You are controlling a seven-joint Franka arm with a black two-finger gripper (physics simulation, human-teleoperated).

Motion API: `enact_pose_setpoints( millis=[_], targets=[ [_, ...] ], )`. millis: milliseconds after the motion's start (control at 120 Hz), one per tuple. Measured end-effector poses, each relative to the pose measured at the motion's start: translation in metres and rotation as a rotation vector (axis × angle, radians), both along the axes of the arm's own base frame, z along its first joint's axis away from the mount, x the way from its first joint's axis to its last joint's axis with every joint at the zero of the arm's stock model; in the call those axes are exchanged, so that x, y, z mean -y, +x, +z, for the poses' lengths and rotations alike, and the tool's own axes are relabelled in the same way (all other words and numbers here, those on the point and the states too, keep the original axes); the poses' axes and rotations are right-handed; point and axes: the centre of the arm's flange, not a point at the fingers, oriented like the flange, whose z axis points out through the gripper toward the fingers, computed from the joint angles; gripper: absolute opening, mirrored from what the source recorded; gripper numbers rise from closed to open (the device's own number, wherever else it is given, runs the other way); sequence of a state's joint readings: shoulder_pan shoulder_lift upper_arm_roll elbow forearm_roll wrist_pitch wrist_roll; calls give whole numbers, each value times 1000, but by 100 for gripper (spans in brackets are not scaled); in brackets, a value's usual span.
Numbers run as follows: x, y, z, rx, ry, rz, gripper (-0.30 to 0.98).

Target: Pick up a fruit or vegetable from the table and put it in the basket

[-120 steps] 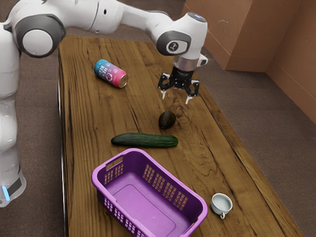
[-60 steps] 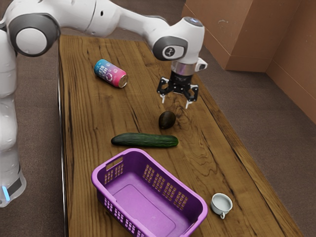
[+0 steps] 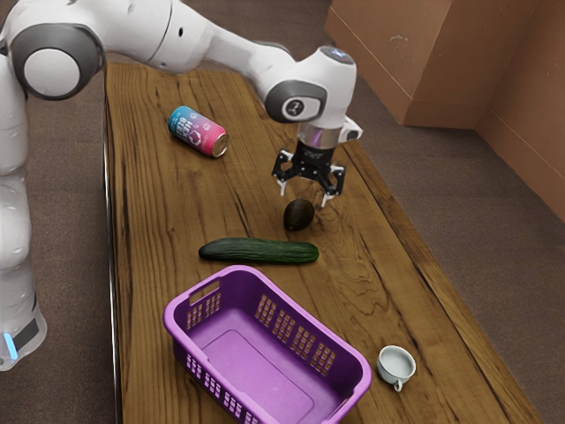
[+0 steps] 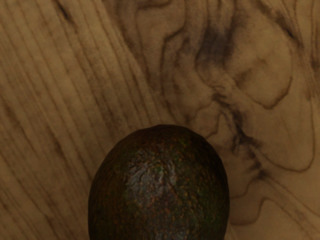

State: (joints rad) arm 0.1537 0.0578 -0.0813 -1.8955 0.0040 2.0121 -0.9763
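Observation:
My gripper (image 3: 303,194) is open in the exterior view, its two white fingertips spread wide just above the dark avocado (image 3: 299,215). The avocado lies on the wooden table, and in the wrist view the avocado (image 4: 160,187) looms large with its bumpy brown-green skin, under my hand. A long green cucumber (image 3: 259,251) rests between the avocado and the purple basket (image 3: 356,360). Nothing lies inside the basket.
A blue and pink can (image 3: 199,132) lies on its side toward the table's far end. The small white cup (image 3: 395,364) stands beside the basket, on the exterior view's right. Brown walls (image 3: 433,62) rise beyond the table (image 3: 150,203).
My hand has come down toward the avocado and shifted slightly toward the exterior view's left. The fingers stay apart, and the things on the table have not moved.

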Motion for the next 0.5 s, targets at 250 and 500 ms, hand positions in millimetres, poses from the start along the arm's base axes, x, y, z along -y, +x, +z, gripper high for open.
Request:
enact_pose_setpoints(
  millis=[250, 500],
  targets=[
    [-4, 0, -9, 4, -1, -16, 68],
    [-5, 2, -17, -1, -5, -29, 68]
  ],
)
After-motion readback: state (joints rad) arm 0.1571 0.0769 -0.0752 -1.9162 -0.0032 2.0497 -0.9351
